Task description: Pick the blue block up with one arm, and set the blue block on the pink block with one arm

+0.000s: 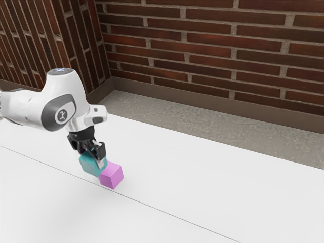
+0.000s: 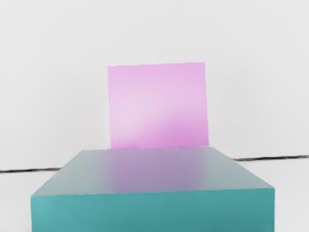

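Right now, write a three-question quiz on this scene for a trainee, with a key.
1. True or false: the blue block sits on top of the pink block.
2. Pick one. The tool is down over: A) the blue block; B) the pink block; C) neither block.
3. Fill in: in the exterior view, the pink block lies to the blue block's ____.

Key
1. False: the two blocks are side by side.
2. A.
3. Right.
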You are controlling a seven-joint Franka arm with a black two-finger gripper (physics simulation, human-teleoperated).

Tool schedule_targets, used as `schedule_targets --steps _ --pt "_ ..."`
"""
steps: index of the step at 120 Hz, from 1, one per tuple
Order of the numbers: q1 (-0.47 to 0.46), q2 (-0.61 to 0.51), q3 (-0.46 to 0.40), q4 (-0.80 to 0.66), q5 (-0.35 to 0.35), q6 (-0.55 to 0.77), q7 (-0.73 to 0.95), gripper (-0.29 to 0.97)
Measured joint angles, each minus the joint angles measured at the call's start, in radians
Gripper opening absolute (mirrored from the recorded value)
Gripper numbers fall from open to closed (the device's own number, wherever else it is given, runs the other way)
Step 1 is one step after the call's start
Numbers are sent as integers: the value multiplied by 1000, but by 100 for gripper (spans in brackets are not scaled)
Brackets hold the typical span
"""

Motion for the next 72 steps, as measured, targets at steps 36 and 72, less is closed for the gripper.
schedule_targets --steps 36,72 --pt "6 128 42 117 -1 -117 7 39" --pt "22 176 33 184 -49 -138 19 39"
